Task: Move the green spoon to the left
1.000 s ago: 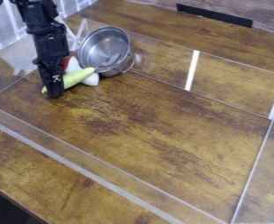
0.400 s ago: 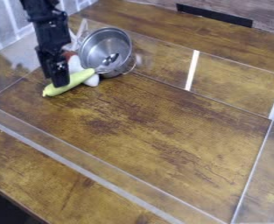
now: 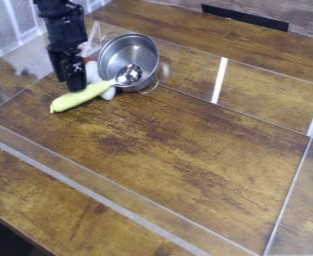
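Now the green spoon (image 3: 79,97) lies free near the table's (image 3: 186,150) far left corner.
The gripper (image 3: 72,76), jaws apart and holding nothing, could nudge it toward the pot (image 3: 125,60).

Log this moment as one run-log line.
gripper: jaws open, above spoon | green spoon: lying on table, not held, beside pot | phase: after release

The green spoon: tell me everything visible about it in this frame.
The green spoon lies flat on the wooden table, near the left end, inside the clear barrier. Its thick, rounded yellow-green handle shows plainly; it looks like plastic and runs diagonally, its lower end pointing left. The upper end meets a small white toy; the silver metal bowl shows by the pot's rim. The open pincer hangs just above it, not gripping it. The pot sits behind.
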